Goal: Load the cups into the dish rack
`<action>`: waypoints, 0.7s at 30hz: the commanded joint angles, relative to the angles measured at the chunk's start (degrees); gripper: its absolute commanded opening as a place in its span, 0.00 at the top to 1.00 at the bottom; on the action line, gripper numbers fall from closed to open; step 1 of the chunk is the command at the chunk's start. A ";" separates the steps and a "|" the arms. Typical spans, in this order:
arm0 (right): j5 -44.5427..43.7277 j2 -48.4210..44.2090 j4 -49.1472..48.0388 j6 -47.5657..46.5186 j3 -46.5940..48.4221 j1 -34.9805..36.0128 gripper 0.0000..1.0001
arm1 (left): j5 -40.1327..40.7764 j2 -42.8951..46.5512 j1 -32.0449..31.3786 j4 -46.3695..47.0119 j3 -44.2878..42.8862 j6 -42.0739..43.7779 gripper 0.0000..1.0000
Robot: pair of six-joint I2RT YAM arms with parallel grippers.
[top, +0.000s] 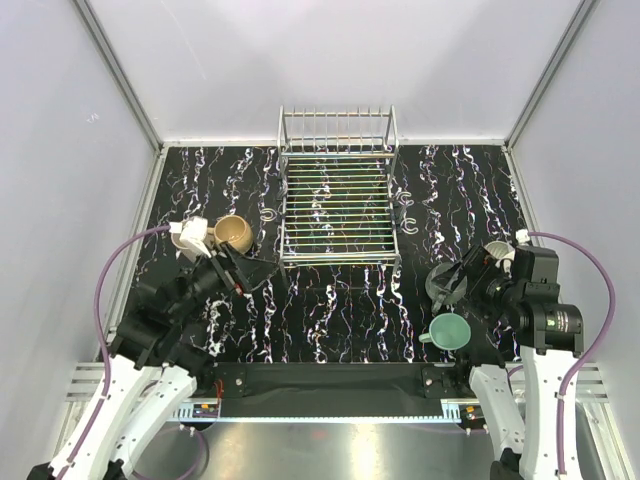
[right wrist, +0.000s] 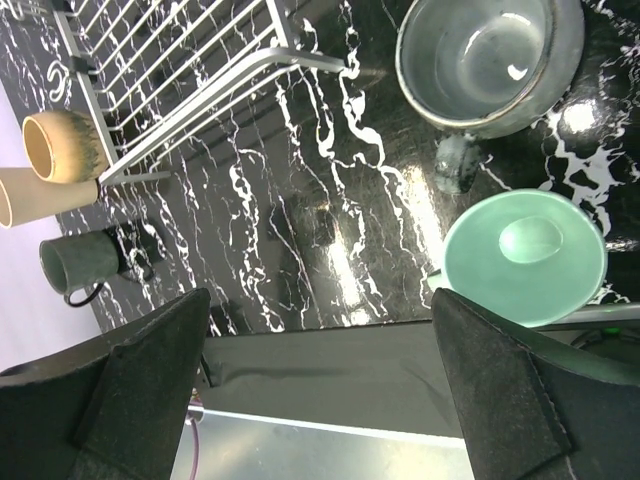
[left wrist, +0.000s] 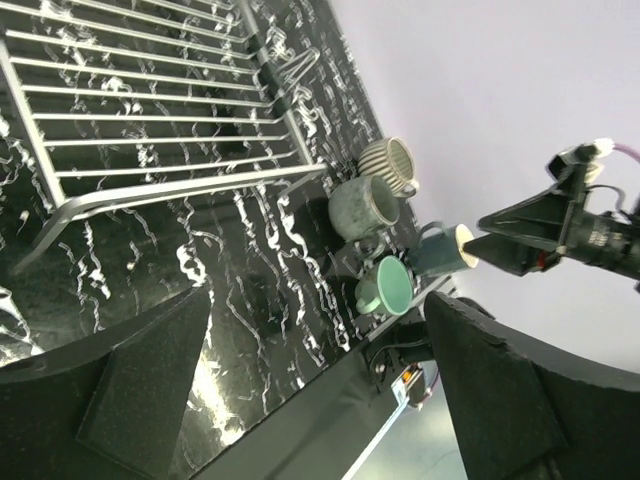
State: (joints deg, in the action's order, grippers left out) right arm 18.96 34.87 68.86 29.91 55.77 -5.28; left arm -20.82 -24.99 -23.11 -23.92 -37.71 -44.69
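Note:
The silver wire dish rack (top: 337,205) stands at the back middle with nothing in it. To its left are a tan cup (top: 234,234) and a beige cup (top: 192,238); a dark mug (right wrist: 80,265) lies near them. On the right are a teal cup (top: 450,330), a grey cup (right wrist: 488,60) and a ribbed whitish cup (left wrist: 388,162). My left gripper (top: 250,270) hovers open just in front of the tan cup, holding nothing. My right gripper (top: 458,287) is open and empty above the grey cup, which it partly hides in the top view.
The black marbled table (top: 330,320) lies between grey walls. A dark strip (right wrist: 330,360) runs along its near edge, with the arm bases at its two ends. Two small hooks (top: 405,215) lie beside the rack's right side, and another (top: 268,215) on its left.

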 commanded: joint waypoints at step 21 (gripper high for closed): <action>-28.09 10.65 4.61 0.41 14.54 -0.17 0.00 | 32.32 -56.68 -38.65 -1.11 -39.05 7.33 0.22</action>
State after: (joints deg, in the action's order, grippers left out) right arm -0.25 44.53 72.25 30.79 66.98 -5.28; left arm 2.94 -72.71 -58.52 -26.30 -68.01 -39.59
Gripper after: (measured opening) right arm 0.994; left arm 0.793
